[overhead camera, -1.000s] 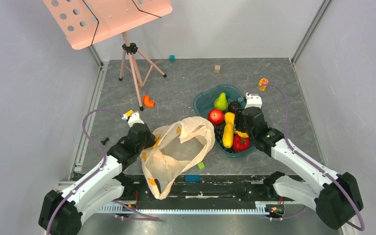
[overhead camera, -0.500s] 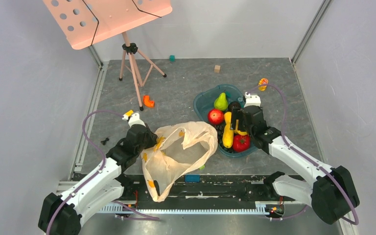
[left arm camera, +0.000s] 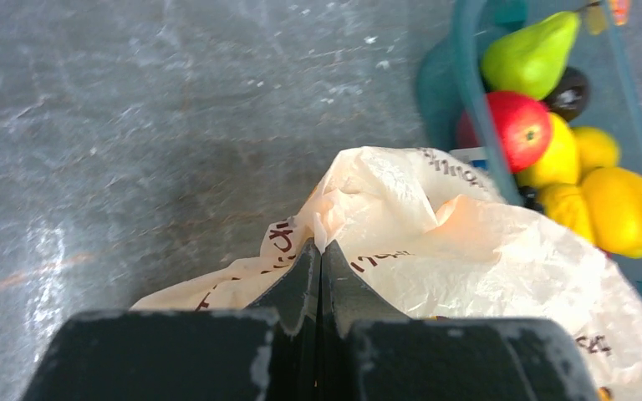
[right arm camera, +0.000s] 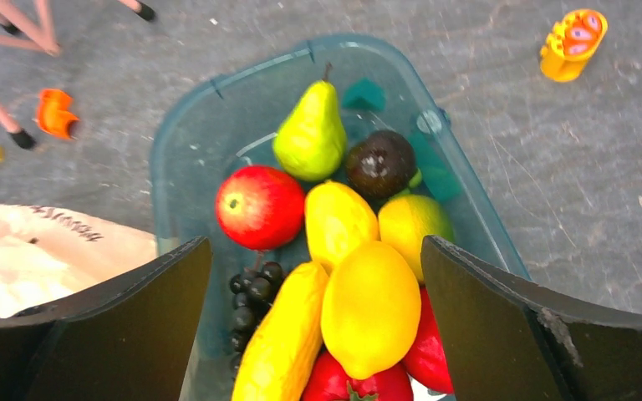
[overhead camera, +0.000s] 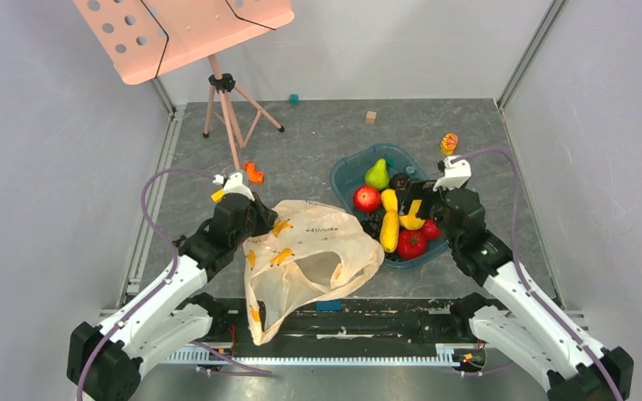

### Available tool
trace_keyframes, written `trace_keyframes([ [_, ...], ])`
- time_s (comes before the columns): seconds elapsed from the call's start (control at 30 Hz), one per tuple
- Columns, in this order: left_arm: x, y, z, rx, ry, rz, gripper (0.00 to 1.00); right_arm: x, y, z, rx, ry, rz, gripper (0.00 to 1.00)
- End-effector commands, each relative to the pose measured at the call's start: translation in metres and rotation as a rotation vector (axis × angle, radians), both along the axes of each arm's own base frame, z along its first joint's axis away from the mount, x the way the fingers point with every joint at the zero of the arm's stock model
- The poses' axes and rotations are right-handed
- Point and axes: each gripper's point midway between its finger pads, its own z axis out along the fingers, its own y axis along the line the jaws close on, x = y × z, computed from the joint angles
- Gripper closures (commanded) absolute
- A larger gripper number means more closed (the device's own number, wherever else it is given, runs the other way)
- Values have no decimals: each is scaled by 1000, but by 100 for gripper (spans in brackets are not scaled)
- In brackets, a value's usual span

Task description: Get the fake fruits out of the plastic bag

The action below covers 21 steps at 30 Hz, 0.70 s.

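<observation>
Fruits (right arm camera: 370,307) fill the tray (right arm camera: 217,117); left hand (left arm camera: 321,251) pinches the bag (overhead camera: 318,251) beside it, right hand (right arm camera: 313,246) gapes wide above it

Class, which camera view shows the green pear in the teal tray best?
The right wrist view: the green pear is close, whole and sharp, stem included. The left wrist view shows the pear smaller and softer; the top external view shows the pear tiny.

bag (overhead camera: 318,251): cream, yellow banana print | pear (right arm camera: 309,138): green | apple (right arm camera: 259,206): red | plum (right arm camera: 380,163): dark purple | tray (right arm camera: 185,159): teal
</observation>
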Motion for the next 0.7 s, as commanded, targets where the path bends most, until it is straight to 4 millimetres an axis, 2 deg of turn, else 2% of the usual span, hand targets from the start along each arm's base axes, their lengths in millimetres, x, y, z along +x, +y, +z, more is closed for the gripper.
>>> trace_keyframes([
  [0.0,7,-18,39,-21,-58,-94,98,-7,11,36,54,-114,86,2],
  [0.27,2,-30,67,-76,-76,-152,98,-22,27,66,128,-209,202,2],
  [0.37,2,-29,70,-75,-84,-150,98,-28,32,76,154,-236,241,2],
  [0.53,5,-23,44,-27,-15,-116,98,-56,72,107,234,-317,522,14],
  [0.67,4,-27,27,-40,20,-116,98,-82,101,121,321,-306,722,20],
])
